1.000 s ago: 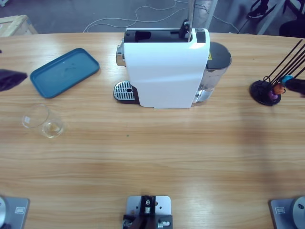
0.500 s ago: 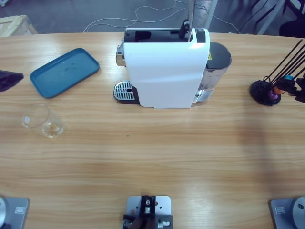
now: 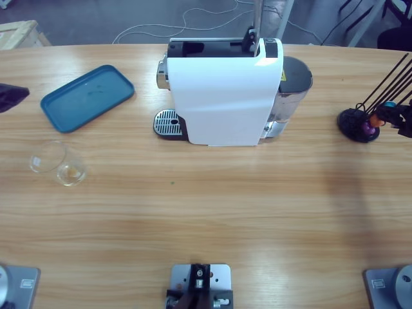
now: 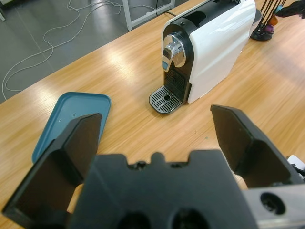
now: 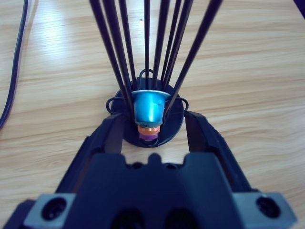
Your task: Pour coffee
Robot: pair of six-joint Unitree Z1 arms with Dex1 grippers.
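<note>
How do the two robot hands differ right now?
The left hand has its jaws spread wide with nothing between them, looking toward the coffee machine. The right hand sits low at the capsule rack, its open jaws either side of a blue capsule. Both are black.

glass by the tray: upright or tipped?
Upright. The clear glass stands upright on the table, its open rim facing the high camera, below the blue tray.

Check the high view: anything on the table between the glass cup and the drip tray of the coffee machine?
Nothing: bare wood between the glass cup and the drip tray in the high view.
</note>
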